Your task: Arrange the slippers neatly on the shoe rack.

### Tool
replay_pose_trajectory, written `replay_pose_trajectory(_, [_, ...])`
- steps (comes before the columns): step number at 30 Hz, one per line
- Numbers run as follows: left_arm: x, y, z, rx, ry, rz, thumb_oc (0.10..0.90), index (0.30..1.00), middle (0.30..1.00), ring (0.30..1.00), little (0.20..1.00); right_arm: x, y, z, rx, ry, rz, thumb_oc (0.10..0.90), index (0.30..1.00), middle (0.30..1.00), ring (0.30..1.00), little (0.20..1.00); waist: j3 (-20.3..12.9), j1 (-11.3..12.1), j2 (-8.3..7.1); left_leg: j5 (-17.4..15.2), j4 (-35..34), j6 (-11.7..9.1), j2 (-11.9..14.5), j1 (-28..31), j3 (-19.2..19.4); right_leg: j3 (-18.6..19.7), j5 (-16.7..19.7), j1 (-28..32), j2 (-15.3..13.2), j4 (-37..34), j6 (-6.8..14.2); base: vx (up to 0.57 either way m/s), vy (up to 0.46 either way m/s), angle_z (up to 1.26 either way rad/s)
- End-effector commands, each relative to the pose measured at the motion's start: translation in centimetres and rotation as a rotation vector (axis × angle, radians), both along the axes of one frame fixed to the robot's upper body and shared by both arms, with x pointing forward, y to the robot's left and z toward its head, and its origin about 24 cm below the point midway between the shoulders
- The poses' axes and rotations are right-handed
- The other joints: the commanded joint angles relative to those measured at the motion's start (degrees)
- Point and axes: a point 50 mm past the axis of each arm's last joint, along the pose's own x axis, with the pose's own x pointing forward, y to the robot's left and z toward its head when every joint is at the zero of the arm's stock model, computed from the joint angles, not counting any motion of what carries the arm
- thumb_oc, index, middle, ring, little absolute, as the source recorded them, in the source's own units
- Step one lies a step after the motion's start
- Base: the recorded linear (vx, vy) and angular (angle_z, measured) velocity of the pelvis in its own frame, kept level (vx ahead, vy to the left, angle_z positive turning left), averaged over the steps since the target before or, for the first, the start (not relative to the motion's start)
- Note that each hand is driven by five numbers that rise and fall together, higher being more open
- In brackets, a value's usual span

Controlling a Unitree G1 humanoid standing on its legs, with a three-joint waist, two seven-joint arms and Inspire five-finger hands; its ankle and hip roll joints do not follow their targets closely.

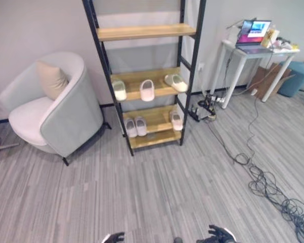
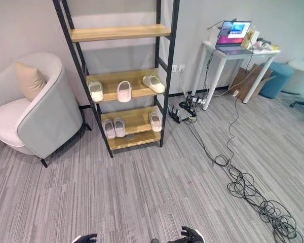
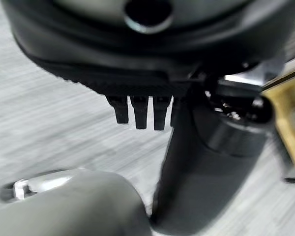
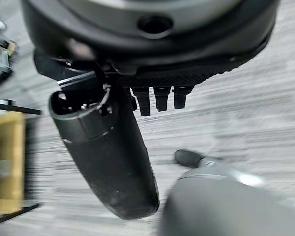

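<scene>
White slippers [image 1: 147,90] far from robot hand [image 1: 219,235]

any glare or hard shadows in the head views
Left eye view: even light, no glare on the shoe rack; the laptop screen is the brightest spot; a soft shadow lies under the armchair. Right eye view: the same.

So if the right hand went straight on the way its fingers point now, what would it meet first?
Most likely the carpet floor: the right hand hangs with its fingers straight, pointing down at bare floor, holding nothing. Depth is unclear.
</scene>
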Motion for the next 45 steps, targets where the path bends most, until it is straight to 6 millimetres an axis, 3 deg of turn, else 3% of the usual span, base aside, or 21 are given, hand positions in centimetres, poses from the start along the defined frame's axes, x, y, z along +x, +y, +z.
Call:
replay_pose_trajectory(1, [2.0,-2.4,0.4,-0.072,-0.080,-0.049,0.800,0.900,0.900,0.900,0.900,0.8,-2.2,0.7,-0.052,-0.042,-0.022,0.800,0.900,0.900,0.900,0.900,4.8,0.5,-0.48,5.9,-18.8,3.1,-1.3,-0.7,2.1,3.8,-9.6,1.4,-1.4,7.5,7.2,0.34,-0.027,0.09])
replay_pose_trajectory(3, [1.9,-2.4,0.3,-0.070,-0.075,-0.051,0.800,0.900,0.900,0.900,0.900,0.7,-2.3,0.7,-0.053,-0.039,-0.022,0.800,0.900,0.900,0.900,0.900,4.9,0.8,-0.41,5.3,-21.3,3.2,-1.7,-1.6,2.8,3.8,-10.6,2.4,-1.3,7.3,7.4,0.36,-0.021,0.16])
replay_pose_trajectory(5, [1.4,-2.4,0.2,-0.068,-0.062,-0.074,0.800,0.900,0.900,0.900,0.900,0.8,-2.2,0.8,-0.053,-0.050,-0.025,0.800,0.900,0.900,0.900,0.900,4.8,2.3,0.76,9.0,-31.1,3.1,-2.7,-6.4,5.5,5.5,-13.4,6.4,0.7,6.5,7.2,0.41,-0.001,0.25])
replay_pose_trajectory(8, [0.9,-2.1,0.1,-0.062,-0.048,-0.068,0.800,0.900,0.900,0.900,0.900,0.8,-2.0,0.7,-0.046,-0.050,-0.024,0.800,0.900,0.900,0.900,0.900,4.8,3.7,1.13,12.6,-33.8,3.0,-3.8,-8.8,6.3,8.0,-14.7,9.5,1.7,7.2,6.9,0.38,0.038,0.03])
replay_pose_trajectory(11, [-0.1,-1.7,-0.2,-0.061,-0.016,-0.038,0.800,0.900,0.900,0.900,0.900,0.3,-1.7,0.5,-0.036,-0.033,-0.013,0.800,0.900,0.900,0.900,0.900,3.6,4.4,0.81,11.5,-34.6,4.2,-4.3,-7.3,6.3,9.1,-16.2,11.4,1.2,8.4,7.5,0.36,0.072,-0.41])
replay_pose_trajectory(13, [-0.5,-1.6,-0.3,-0.066,-0.002,-0.039,0.800,0.900,0.900,0.900,0.900,-0.2,-1.5,0.3,-0.030,-0.014,-0.012,0.800,0.900,0.900,0.900,0.900,2.4,4.7,-0.09,10.1,-33.6,5.3,-5.4,-6.6,6.3,9.2,-15.4,11.6,-0.5,11.6,9.3,0.35,0.089,-0.55])
replay_pose_trajectory(14, [-0.4,-1.5,-0.3,-0.063,-0.003,-0.041,0.800,0.900,0.900,0.900,0.900,-0.3,-1.5,0.3,-0.026,-0.008,-0.010,0.800,0.900,0.900,0.900,0.900,2.1,4.7,-0.58,9.1,-33.1,6.2,-5.9,-5.9,6.5,9.1,-13.1,10.5,-1.3,15.4,10.6,0.21,0.077,-0.38])
replay_pose_trajectory(15, [0.1,-1.4,-0.1,-0.063,-0.017,-0.040,0.800,0.900,0.900,0.900,0.900,0.4,-1.2,0.4,-0.018,-0.024,0.008,0.800,0.900,0.900,0.900,0.900,2.9,4.5,-0.19,7.2,-32.7,7.6,-5.7,-3.7,6.6,8.0,-3.7,4.2,-2.7,26.9,14.4,0.32,0.093,-0.32])
replay_pose_trajectory(16, [0.4,-1.4,0.0,-0.060,-0.026,-0.042,0.800,0.900,0.900,0.900,0.900,0.8,-1.0,0.5,-0.014,-0.035,0.014,0.800,0.900,0.900,0.900,0.900,3.3,4.0,0.18,6.0,-32.5,8.2,-5.8,-2.2,6.2,7.0,-1.4,2.1,-3.4,31.3,15.2,0.33,0.078,-0.33])
replay_pose_trajectory(19, [0.8,-1.1,0.2,-0.051,-0.037,-0.040,0.800,0.900,0.900,0.900,0.900,1.3,-0.6,0.5,-0.007,-0.050,0.025,0.800,0.900,0.900,0.900,0.900,3.8,3.3,1.39,3.7,-32.5,9.1,-5.4,1.6,4.7,4.3,-1.8,-1.5,-4.7,36.2,14.4,0.28,0.043,0.07])
replay_pose_trajectory(20, [1.0,-1.0,0.2,-0.058,-0.046,-0.015,0.800,0.900,0.900,0.900,0.900,1.3,-0.5,0.5,-0.006,-0.055,0.028,0.800,0.900,0.900,0.900,0.900,3.4,2.6,2.16,2.3,-33.5,9.4,-5.2,4.6,3.1,2.2,-3.9,-5.3,-4.6,34.2,12.9,0.40,0.047,0.55])
replay_pose_trajectory(24, [1.1,-1.3,0.2,-0.073,-0.057,-0.007,0.800,0.900,0.900,0.900,0.900,1.4,-0.5,0.5,-0.006,-0.058,0.037,0.800,0.900,0.900,0.900,0.900,3.5,0.6,2.09,0.6,-34.5,8.8,-5.4,8.9,0.3,0.2,-7.8,-8.7,-4.2,26.9,11.8,0.38,-0.070,0.19])
replay_pose_trajectory(27, [1.5,-1.9,0.3,-0.079,-0.068,-0.030,0.800,0.900,0.900,0.900,0.900,1.7,-0.8,0.7,-0.012,-0.064,0.037,0.800,0.900,0.900,0.900,0.900,3.8,-2.3,1.33,-1.9,-36.3,7.4,-5.5,14.6,-3.2,2.7,-4.1,-13.2,-3.6,12.6,12.8,0.55,-0.203,0.37])
replay_pose_trajectory(30, [1.1,-2.1,0.1,-0.087,-0.053,-0.030,0.800,0.900,0.900,0.900,0.900,0.9,-1.1,0.5,-0.018,-0.041,0.035,0.800,0.900,0.900,0.900,0.900,3.3,-2.5,1.27,-3.0,-36.2,6.0,-4.1,17.3,-4.3,2.3,-2.9,-11.5,-4.0,10.3,12.6,0.34,-0.179,0.70])
replay_pose_trajectory(32, [0.7,-2.2,-0.1,-0.085,-0.037,-0.029,0.800,0.900,0.900,0.900,0.900,0.4,-1.1,0.4,-0.019,-0.029,0.032,0.800,0.900,0.900,0.900,0.900,2.3,-2.9,1.18,0.6,-35.1,4.1,-3.1,17.0,-5.6,3.1,-2.6,-10.6,-3.1,10.5,11.4,0.28,-0.198,0.75])
replay_pose_trajectory(34, [0.7,-2.2,-0.1,-0.085,-0.037,-0.029,0.800,0.900,0.900,0.900,0.900,0.4,-1.2,0.4,-0.019,-0.029,0.032,0.800,0.900,0.900,0.900,0.900,2.3,-2.9,1.21,0.6,-35.1,4.1,-3.0,17.0,-5.6,3.0,-2.6,-10.6,-3.0,10.5,11.3,0.10,-0.090,0.37])
replay_pose_trajectory(35, [0.6,-2.2,-0.1,-0.085,-0.032,-0.034,0.800,0.900,0.900,0.900,0.900,0.2,-1.4,0.4,-0.022,-0.025,0.023,0.800,0.900,0.900,0.900,0.900,2.2,-2.6,1.67,2.9,-31.8,2.3,-1.5,15.7,-5.4,2.3,-4.1,-8.7,-1.8,10.3,10.4,0.18,-0.207,0.04])
replay_pose_trajectory(36, [1.4,-2.3,0.2,-0.085,-0.056,-0.038,0.800,0.900,0.900,0.900,0.900,0.8,-1.6,0.7,-0.028,-0.051,0.010,0.800,0.900,0.900,0.900,0.900,3.1,-2.3,0.89,6.6,-25.1,1.2,-0.8,11.5,-4.7,2.1,-5.0,-7.0,-1.8,10.3,9.2,0.25,-0.246,0.07])
replay_pose_trajectory(40, [2.0,-2.6,0.3,-0.090,-0.073,-0.056,0.800,0.900,0.900,0.900,0.900,1.2,-2.1,0.9,-0.042,-0.065,-0.003,0.800,0.900,0.900,0.900,0.900,3.5,-1.9,0.00,6.5,-22.6,1.3,0.5,9.6,-2.5,1.7,-6.7,-5.2,-1.4,10.3,8.0,0.09,-0.096,0.12])
replay_pose_trajectory(44, [2.0,-3.0,0.3,-0.092,-0.065,-0.090,0.800,0.900,0.900,0.900,0.900,0.7,-2.6,0.9,-0.047,-0.054,-0.027,0.800,0.900,0.900,0.900,0.900,2.4,-1.7,-0.43,1.3,-32.4,2.4,-0.3,9.0,1.3,0.3,-9.5,-2.0,-2.0,10.0,8.7,0.14,-0.023,0.10])
replay_pose_trajectory(45, [2.0,-3.0,0.3,-0.093,-0.068,-0.097,0.800,0.900,0.900,0.900,0.900,0.6,-2.6,0.8,-0.047,-0.051,-0.032,0.800,0.900,0.900,0.900,0.900,2.5,-1.4,-0.33,2.1,-33.6,2.6,-1.1,7.1,2.2,0.0,-9.8,-1.6,-2.1,10.2,8.9,0.11,0.008,0.37])
